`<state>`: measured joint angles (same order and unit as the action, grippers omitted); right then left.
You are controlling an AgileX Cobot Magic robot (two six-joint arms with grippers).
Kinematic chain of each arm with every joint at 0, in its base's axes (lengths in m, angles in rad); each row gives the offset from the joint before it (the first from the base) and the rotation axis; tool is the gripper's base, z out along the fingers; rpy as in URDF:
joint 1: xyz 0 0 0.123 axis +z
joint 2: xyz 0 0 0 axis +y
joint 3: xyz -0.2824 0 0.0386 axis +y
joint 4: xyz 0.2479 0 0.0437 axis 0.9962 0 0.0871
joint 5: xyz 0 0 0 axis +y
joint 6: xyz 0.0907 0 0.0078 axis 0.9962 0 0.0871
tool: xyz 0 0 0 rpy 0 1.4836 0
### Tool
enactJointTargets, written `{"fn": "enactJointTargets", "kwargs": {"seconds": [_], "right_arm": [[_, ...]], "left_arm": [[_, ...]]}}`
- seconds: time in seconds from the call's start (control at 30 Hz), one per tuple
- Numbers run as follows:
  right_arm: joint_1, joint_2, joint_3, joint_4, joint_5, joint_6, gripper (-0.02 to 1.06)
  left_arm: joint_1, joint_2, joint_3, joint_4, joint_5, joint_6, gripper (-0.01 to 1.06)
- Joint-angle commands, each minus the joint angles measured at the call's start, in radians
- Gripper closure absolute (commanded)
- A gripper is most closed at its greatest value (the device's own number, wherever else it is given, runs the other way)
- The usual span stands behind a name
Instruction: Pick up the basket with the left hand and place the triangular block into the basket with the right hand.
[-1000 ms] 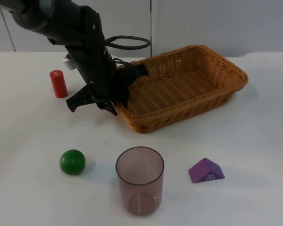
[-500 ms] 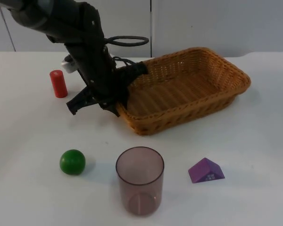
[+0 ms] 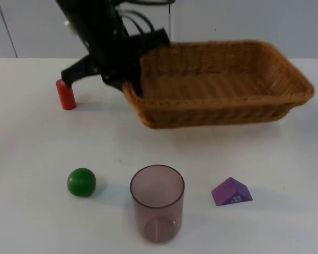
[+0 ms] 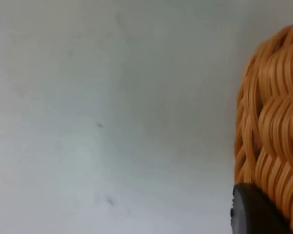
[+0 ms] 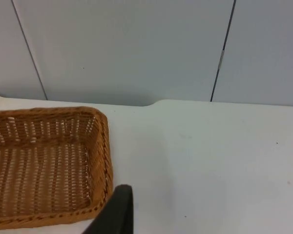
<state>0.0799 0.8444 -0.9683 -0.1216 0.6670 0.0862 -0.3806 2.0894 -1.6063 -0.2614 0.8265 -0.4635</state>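
Basket (image 3: 222, 84) hangs lifted off the worktop (image 3: 32, 153), its near-left rim pinched by the left hand (image 3: 128, 84), while the triangular block (image 3: 231, 192) lies below and in front of it, nearer the waiting right arm.

A plain white counter (image 3: 32, 153) with a smooth matte top runs back to a pale grey partition wall (image 3: 244, 26). Thin dark vertical seams divide the wall into flat panels, under soft, even light.
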Motion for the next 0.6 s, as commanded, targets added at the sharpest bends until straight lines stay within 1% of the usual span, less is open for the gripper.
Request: {"fn": "enactJointTargets", "kwargs": {"seconds": [0.0,0.1,0.13,0.17,0.23,0.3,0.33,0.4,0.43,0.47,0.5,0.57], "right_arm": [[0.002,-0.002,-0.008,-0.005,0.001,-0.009,0.00],[0.002,-0.002,-0.008,-0.007,0.000,-0.009,0.00],[0.002,-0.002,-0.008,-0.007,0.000,-0.009,0.00],[0.002,-0.002,-0.008,-0.007,0.000,-0.009,0.00],[0.002,-0.002,-0.008,-0.005,0.005,-0.009,0.00],[0.002,-0.002,-0.008,-0.005,0.019,-0.009,0.00],[0.002,-0.002,-0.008,-0.005,0.019,-0.009,0.00],[0.002,-0.002,-0.008,-0.005,0.037,-0.009,0.00],[0.002,-0.002,-0.008,-0.005,0.041,-0.009,0.00],[0.002,-0.002,-0.008,-0.005,0.041,-0.009,0.00],[0.002,-0.002,-0.008,-0.005,0.041,-0.009,0.00],[0.002,0.000,-0.008,-0.005,0.036,-0.009,0.00]], "left_arm": [[-0.001,-0.048,-0.004,-0.054,0.018,0.048,1.05],[-0.001,-0.100,-0.004,-0.062,0.102,0.145,1.05],[-0.001,-0.100,-0.004,-0.062,0.102,0.145,1.05],[-0.001,-0.120,-0.004,-0.058,0.138,0.187,1.05],[0.006,-0.158,0.013,-0.064,0.160,0.227,1.05],[0.030,-0.215,0.068,-0.080,0.116,0.232,1.05],[0.030,-0.215,0.068,-0.080,0.116,0.232,1.05],[0.072,-0.273,0.141,-0.095,0.076,0.237,1.05],[0.122,-0.315,0.207,-0.142,0.061,0.269,1.05],[0.149,-0.337,0.239,-0.187,0.053,0.315,1.05],[0.149,-0.337,0.239,-0.187,0.053,0.315,1.05],[0.199,-0.385,0.299,-0.281,0.038,0.390,1.05]]}}
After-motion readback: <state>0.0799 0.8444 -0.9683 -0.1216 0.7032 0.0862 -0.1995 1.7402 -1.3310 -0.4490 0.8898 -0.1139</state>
